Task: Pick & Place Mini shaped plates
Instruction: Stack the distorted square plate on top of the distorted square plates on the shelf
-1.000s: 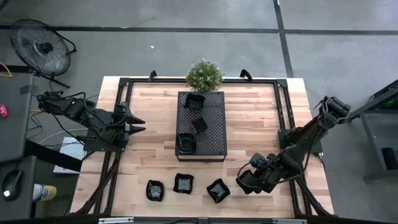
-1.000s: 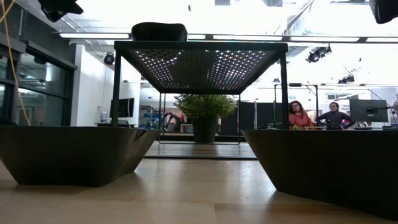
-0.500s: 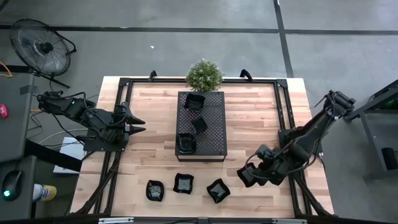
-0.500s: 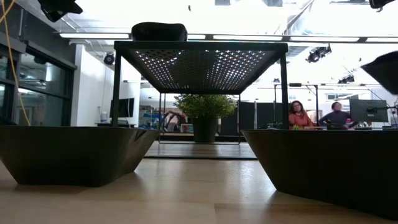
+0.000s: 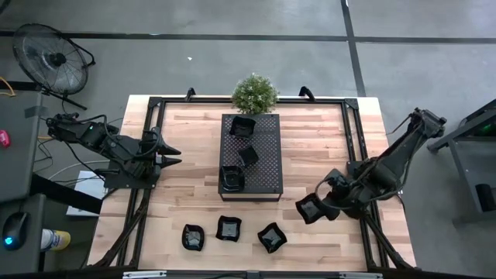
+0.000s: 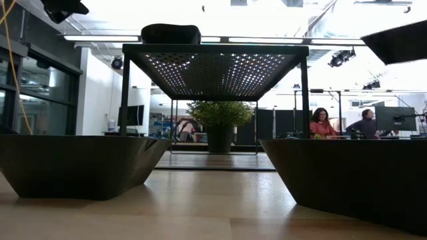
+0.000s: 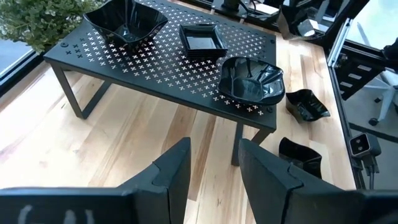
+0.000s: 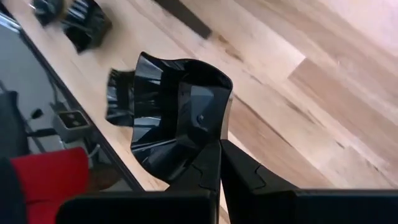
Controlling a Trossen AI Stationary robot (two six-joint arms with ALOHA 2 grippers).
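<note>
Right now the right gripper (image 5: 319,208) pinches a small black plate (image 5: 311,208) by its rim, held above the table (image 5: 194,163) off the front-right corner of the perforated tray (image 5: 267,167), while the left gripper (image 5: 172,155) waits with fingers spread, well left of that tray.

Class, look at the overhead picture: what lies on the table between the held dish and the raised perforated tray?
Only bare wood separates the held dish from the tray, seen in the high view.
</note>
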